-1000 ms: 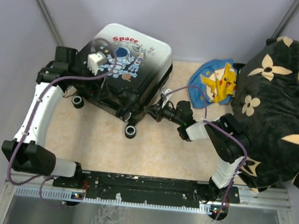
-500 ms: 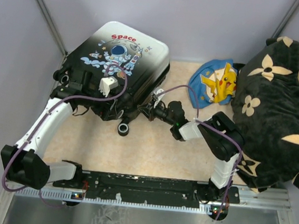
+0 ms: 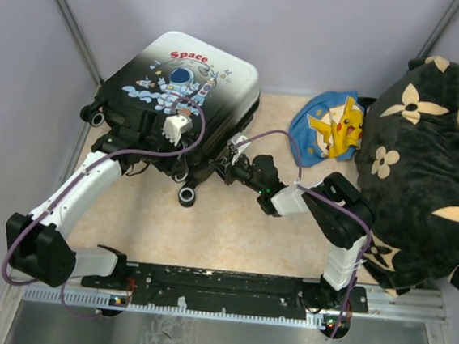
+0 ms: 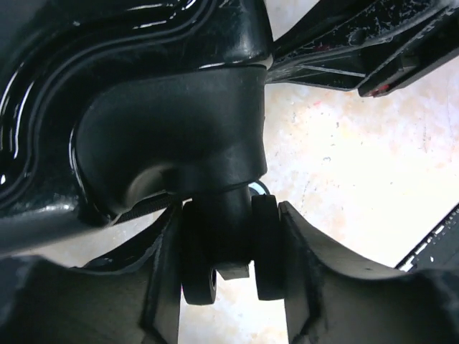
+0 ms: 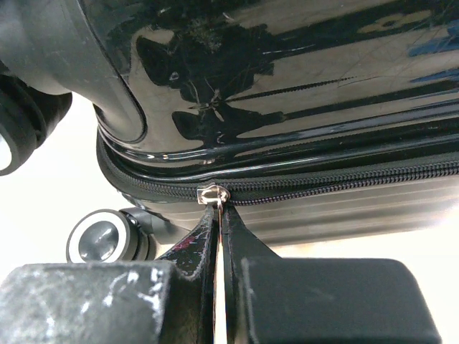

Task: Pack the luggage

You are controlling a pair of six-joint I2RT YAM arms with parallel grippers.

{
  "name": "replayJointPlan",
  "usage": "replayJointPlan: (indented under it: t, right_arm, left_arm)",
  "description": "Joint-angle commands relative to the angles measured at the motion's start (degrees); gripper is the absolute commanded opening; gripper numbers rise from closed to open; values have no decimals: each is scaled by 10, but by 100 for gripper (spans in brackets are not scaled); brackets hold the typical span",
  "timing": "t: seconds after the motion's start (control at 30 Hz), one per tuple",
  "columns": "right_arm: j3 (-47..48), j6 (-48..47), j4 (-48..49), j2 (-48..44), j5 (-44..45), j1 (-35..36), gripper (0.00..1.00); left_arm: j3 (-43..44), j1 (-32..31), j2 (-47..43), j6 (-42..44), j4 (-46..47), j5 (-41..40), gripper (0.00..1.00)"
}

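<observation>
The luggage (image 3: 191,83), a white-to-black hard-shell suitcase with an astronaut print and red "Space", lies closed and flat at the back left. My left gripper (image 3: 164,159) is at its near edge. In the left wrist view the gripper (image 4: 229,266) is shut on a black double wheel (image 4: 228,247) of the luggage, with one finger on each side. My right gripper (image 3: 229,161) is at the luggage's right side. In the right wrist view the gripper (image 5: 219,212) is shut on the silver zipper pull (image 5: 214,194) on the black zipper track (image 5: 344,180).
A blue cloth with a yellow cartoon figure (image 3: 334,125) lies at the back centre-right. A big black flower-patterned cushion (image 3: 425,166) fills the right side. Another luggage wheel (image 3: 187,194) rests on the beige tabletop (image 3: 223,236). Grey walls close in at the left and back.
The luggage has turned and shifted left. My left gripper has moved down at its near edge and closed on a wheel. My right gripper has moved left with the zipper pull.
</observation>
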Motion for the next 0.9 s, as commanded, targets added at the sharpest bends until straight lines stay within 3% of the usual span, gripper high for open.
replayJointPlan:
  t: [0.0, 0.1, 0.47, 0.87]
  right_arm:
    - [37, -45, -5, -6, 141, -8, 0]
    - [35, -51, -15, -14, 150, -23, 0]
    - [54, -99, -32, -12, 125, -114, 0]
    - [110, -129, -84, 18, 86, -216, 0]
  left_arm:
    - [-10, -6, -6, 50, 6, -29, 38]
    - [-23, -8, -20, 90, -5, -5, 26]
    - [-33, -9, -15, 175, -90, 23, 0]
    - [-23, -9, -24, 310, -184, 19, 0]
